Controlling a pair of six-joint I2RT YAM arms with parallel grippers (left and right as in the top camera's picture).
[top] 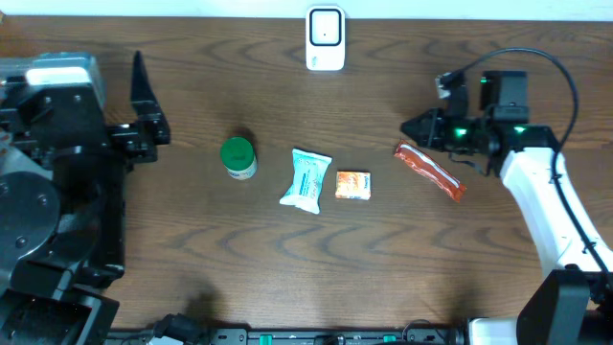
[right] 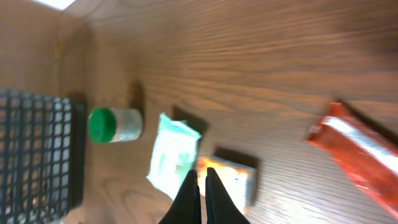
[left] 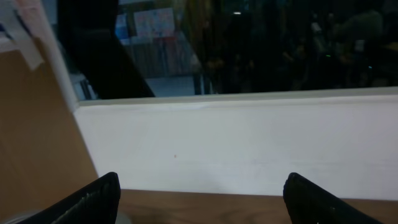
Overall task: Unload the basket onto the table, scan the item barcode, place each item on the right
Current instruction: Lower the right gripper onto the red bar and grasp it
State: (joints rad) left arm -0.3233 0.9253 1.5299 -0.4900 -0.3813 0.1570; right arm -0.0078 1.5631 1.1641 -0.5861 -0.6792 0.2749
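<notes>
- The table [top: 287,278] is mid-brown wood with darker, wavy grain lines.
- The scanner [top: 326,38] is white, with a dark panel in its middle.
- The jar [top: 238,156] has a bright green lid and a pale, whitish body.
- The pouch [top: 306,179] is pale teal and white, with faint print.
- The small packet [top: 352,185] is orange with a lighter patch.
- The wrapper [top: 429,171] is red-orange, with a pale silvery streak along its length.
- The right gripper [top: 406,126] is black, with green lights glowing just behind it.
- The right arm [top: 546,201] is white.
- The left gripper [left: 202,199] is black.
- The basket [right: 31,155] is black, in an open square grid.
- The wall [left: 249,143] is plain white.
</notes>
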